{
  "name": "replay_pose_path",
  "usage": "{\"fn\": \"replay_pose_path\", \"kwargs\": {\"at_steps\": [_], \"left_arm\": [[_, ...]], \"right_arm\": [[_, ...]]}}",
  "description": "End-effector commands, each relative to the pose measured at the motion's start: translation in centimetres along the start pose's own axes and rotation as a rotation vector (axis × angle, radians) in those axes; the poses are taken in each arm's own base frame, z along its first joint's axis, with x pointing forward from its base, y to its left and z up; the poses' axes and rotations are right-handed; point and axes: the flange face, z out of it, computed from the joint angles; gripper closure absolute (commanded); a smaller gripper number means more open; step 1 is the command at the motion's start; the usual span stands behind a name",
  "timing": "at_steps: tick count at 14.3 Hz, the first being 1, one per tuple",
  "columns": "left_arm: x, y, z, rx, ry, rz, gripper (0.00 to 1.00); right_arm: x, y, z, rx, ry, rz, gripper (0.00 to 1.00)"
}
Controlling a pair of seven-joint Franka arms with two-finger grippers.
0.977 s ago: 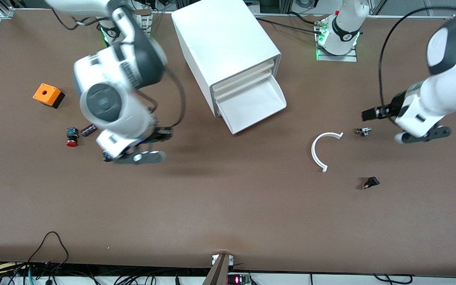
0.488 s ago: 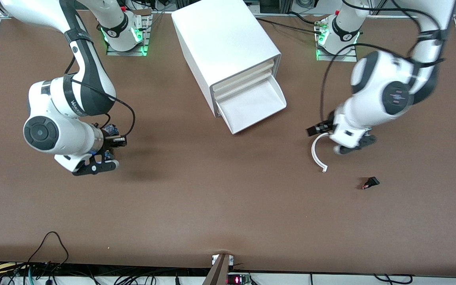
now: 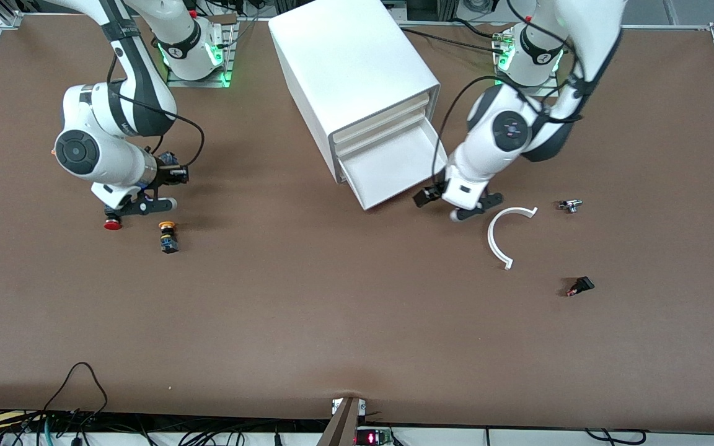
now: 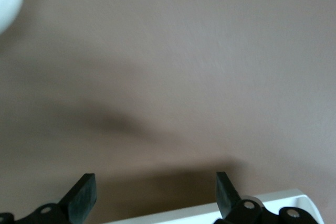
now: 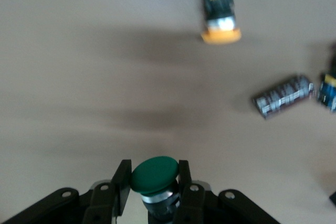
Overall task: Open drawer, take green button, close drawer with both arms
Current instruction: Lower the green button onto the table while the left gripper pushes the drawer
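One wrist-view-only button (image 5: 154,174), hand-held

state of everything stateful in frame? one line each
drawer: pulled out, nothing visible inside
two upper trays: pushed in
green button: held in the right gripper, off the table
right gripper: jaws shut on the green button, over the table near the red button
left gripper: jaws open, nothing between them, at the drawer's front corner
red button: lying on the table
yellow button: lying on its side on the table
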Motion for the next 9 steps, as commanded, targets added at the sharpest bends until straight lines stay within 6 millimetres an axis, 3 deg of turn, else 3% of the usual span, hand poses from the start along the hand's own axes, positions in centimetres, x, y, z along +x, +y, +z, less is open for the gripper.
{"fn": "replay_pose_path", "kwargs": {"at_steps": [1,5,9], "left_arm": [[-0.8,0.4,2.2,0.029,0.035,-0.022,0.00],[-2.7,0.7,4.4,0.089,0.077,-0.052,0.00],[-8.1,2.8,5.7,0.106,0.063,-0.058,0.00]], "right_arm": [[-2.4,2.5,2.9,0.025,-0.011,0.020,1.00],[-4.4,6.2,7.9,0.031,0.039,0.004,1.00],[-4.3,6.7,10.6,0.016,0.065,0.013,1.00]]}}
